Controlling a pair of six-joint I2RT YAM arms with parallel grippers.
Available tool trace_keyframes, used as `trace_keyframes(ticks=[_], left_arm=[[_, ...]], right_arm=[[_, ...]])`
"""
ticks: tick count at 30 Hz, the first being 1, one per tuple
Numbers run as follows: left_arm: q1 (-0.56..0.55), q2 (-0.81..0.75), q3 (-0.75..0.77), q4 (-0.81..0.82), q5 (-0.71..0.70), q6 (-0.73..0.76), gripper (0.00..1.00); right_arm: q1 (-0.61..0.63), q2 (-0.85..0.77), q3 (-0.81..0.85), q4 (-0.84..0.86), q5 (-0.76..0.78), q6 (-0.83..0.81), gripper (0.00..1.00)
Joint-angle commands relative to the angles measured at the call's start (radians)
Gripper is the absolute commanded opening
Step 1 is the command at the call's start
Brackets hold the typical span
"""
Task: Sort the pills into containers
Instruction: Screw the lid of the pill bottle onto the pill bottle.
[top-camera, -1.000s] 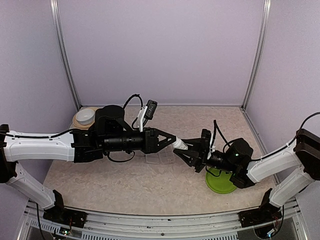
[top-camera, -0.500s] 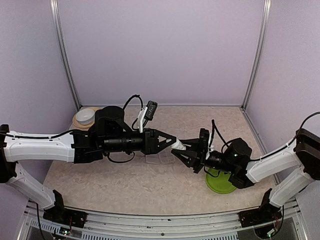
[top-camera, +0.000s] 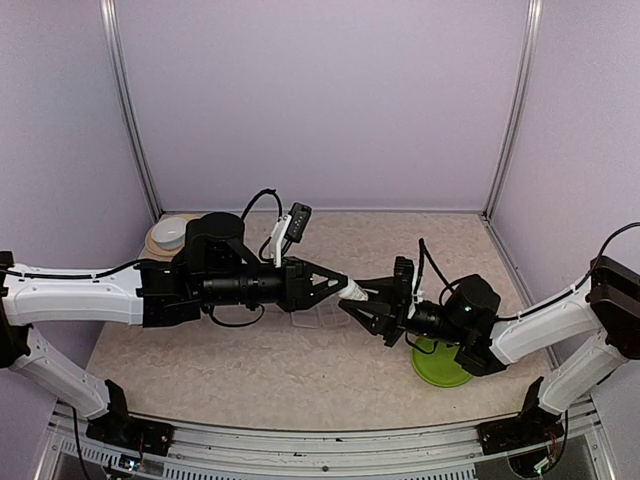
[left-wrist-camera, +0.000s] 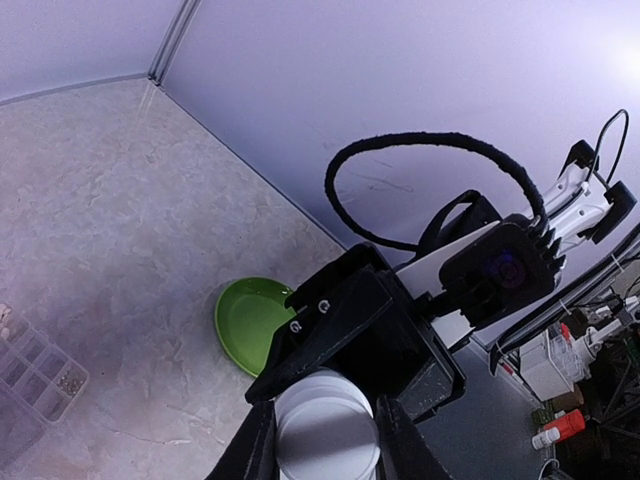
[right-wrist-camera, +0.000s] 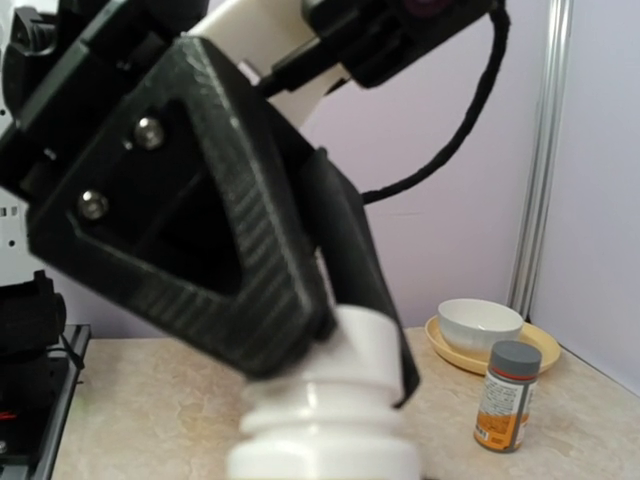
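Observation:
Above the middle of the table a small white bottle (top-camera: 353, 291) hangs between my two grippers. My left gripper (top-camera: 343, 284) is shut on its cap end, and the round white cap (left-wrist-camera: 325, 428) fills the gap between the left fingers. My right gripper (top-camera: 364, 301) is shut on the bottle's body (right-wrist-camera: 325, 440), which fills the bottom of the right wrist view. The containers are one clear compartmented box (top-camera: 316, 318) on the table under the grippers, also at the left edge of the left wrist view (left-wrist-camera: 30, 372). Tiny specks, likely pills (left-wrist-camera: 68, 378), lie in one compartment.
A green plate (top-camera: 440, 366) lies under the right arm, and also shows in the left wrist view (left-wrist-camera: 248, 320). A white bowl on a tan saucer (top-camera: 168, 234) sits at the back left. A grey-capped orange-labelled bottle (right-wrist-camera: 507, 396) stands in front of the bowl (right-wrist-camera: 480, 322).
Both grippers and the bottle between them have drifted slightly left. The grips look unchanged.

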Motion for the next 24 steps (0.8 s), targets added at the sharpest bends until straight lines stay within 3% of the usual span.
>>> trace_keyframes(ticks=[1,11,24], left_arm=[[0.006,-0.018,-0.02,0.007,0.01,0.051,0.26],[0.01,-0.033,-0.046,0.032,0.083,0.113,0.25],[0.021,-0.032,-0.051,0.01,0.283,0.251,0.27]], right_arm=[[0.01,0.003,0.044,-0.005,-0.039,0.037,0.0],[0.01,0.006,0.098,-0.05,-0.081,0.143,0.0],[0.011,-0.026,0.133,-0.115,-0.216,0.434,0.0]])
